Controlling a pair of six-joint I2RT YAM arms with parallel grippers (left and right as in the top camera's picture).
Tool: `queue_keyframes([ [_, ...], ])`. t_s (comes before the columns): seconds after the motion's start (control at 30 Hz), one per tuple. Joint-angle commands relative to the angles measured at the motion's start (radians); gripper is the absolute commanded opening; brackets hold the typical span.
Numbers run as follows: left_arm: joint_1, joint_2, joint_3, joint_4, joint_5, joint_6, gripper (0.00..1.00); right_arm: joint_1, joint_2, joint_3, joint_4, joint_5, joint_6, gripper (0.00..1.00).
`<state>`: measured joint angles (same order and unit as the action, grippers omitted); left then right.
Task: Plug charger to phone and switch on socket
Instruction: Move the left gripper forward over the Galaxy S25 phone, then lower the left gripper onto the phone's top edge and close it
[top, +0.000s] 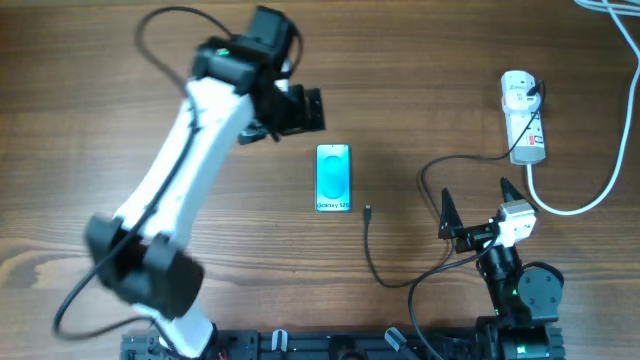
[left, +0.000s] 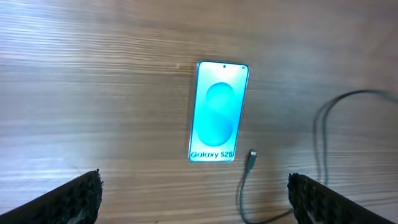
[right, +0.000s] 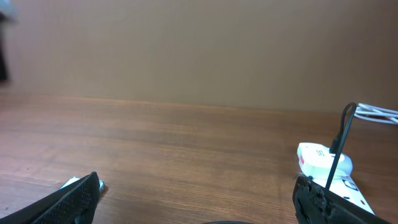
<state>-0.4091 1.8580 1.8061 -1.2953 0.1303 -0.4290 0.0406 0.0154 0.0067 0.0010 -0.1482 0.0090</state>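
Currently, my left gripper (left: 198, 198) gaping, phone (left: 217, 112) ahead between its jaws, charger (left: 251, 159) tip just beside phone, my right gripper (top: 476, 196) spread wide, socket (right: 320, 159) beyond its right jaw.

Left arm (top: 190, 150) stretched long, well out from its base, left gripper (top: 305, 110) pointing down, jaws spread wide. Right arm (top: 515, 280) folded compact over its base, right gripper (top: 478, 205) aimed near-horizontal, jaws also wide apart.
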Motion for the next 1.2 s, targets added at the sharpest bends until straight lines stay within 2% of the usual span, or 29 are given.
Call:
queue_keyframes([
  [0.0, -0.061, 0.09, 0.014, 0.026, 0.0, -0.025, 1.0, 0.005, -0.008, 0.0, 0.006, 0.01, -0.008, 1.0],
  [0.1, -0.095, 0.145, 0.01, 0.047, 0.002, -0.034, 1.0, 0.005, -0.008, 0.0, 0.006, 0.01, -0.008, 1.0],
  [0.23, -0.134, 0.213, 0.009, 0.082, -0.004, -0.106, 1.0, 0.005, -0.008, 0.0, 0.006, 0.01, -0.008, 1.0],
  [0.4, -0.15, 0.282, 0.006, 0.103, -0.006, -0.107, 1.0, 0.005, -0.008, 0.0, 0.006, 0.01, -0.008, 1.0],
  [1.17, -0.166, 0.356, -0.007, 0.14, -0.039, -0.102, 1.0, 0.005, -0.008, 0.0, 0.006, 0.01, -0.007, 1.0],
])
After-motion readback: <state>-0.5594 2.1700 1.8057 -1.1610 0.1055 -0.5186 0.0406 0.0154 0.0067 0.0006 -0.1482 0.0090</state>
